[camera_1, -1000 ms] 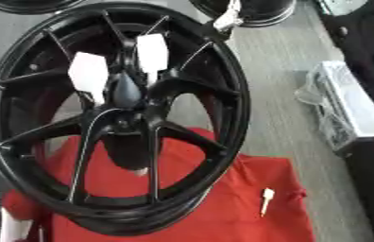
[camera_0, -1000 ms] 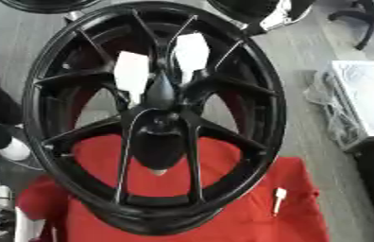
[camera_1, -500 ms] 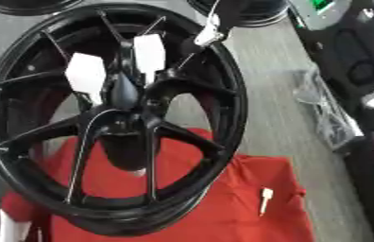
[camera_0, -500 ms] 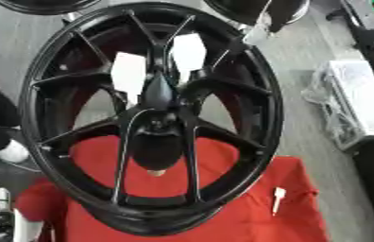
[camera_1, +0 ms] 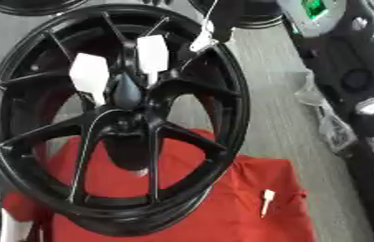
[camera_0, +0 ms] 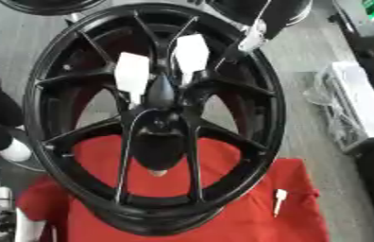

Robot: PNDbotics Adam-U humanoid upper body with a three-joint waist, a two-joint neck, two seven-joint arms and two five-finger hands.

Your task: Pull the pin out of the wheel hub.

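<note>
Neither robot hand can be made out clearly, so the state of the fingers cannot be told; a black and silver arm section (camera_1: 372, 118) shows along the right edge of the right eye view. The black wheel hub (camera_0: 161, 118) stands tilted on a red cloth (camera_0: 223, 208), its spokes meeting at a dark centre cone (camera_0: 160, 92). Two white-headed pins stand in the hub, just beside the cone. A robot gripper reaches in at the upper right rim. A small white pin-like piece (camera_0: 279, 200) lies on the cloth, to the right of the hub and apart from it. Grey floor surrounds the cloth.
</note>
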